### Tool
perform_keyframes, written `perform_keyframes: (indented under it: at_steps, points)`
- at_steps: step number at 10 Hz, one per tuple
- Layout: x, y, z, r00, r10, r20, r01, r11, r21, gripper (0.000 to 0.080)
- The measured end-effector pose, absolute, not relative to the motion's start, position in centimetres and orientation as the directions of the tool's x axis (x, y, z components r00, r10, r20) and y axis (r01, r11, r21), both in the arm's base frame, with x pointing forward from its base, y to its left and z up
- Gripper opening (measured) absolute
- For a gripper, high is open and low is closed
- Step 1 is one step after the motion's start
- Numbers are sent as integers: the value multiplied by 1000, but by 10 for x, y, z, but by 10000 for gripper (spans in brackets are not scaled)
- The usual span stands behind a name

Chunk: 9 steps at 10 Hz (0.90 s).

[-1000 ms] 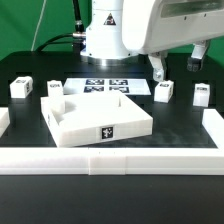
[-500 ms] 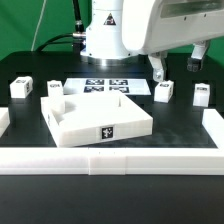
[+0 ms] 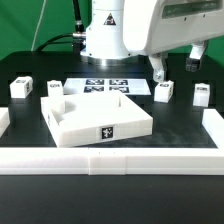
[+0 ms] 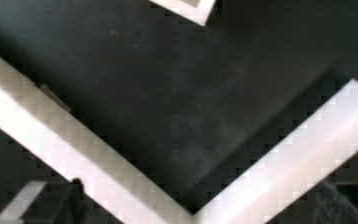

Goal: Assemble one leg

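Black table, work barely started: no leg looks fitted to the white panel at frame centre.
The gripper, upper right, hangs spread and empty over a corner of the white frame, away from the leg, which lies loose right of centre; grasping and fitting are left to do.

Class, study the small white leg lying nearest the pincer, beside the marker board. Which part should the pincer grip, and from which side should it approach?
Probably from above, closing on the upper part of the leg across two opposite side faces. It lies on its side, apart from the panel and the neighbouring leg, so its top and flanks are free. The open pincer hangs higher up.
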<state>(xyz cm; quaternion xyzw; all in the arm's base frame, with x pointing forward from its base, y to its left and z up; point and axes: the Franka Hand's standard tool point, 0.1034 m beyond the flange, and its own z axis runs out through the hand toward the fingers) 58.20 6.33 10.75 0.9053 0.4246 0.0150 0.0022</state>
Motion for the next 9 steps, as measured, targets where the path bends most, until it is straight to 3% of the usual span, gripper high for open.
perform_keyframes:
  at_steps: [2, 3, 7, 8, 9]
  points:
    - [558, 40, 96, 450, 893, 17, 893, -450, 20, 650]
    - [554, 31, 92, 341, 940, 3, 940, -341, -2, 650]
    - [554, 30, 91, 357, 934, 3, 934, -357, -5, 650]
    - [554, 29, 91, 339, 941, 5, 941, -339, 2, 650]
    - [552, 22, 86, 144, 989, 21, 987, -145, 70, 650]
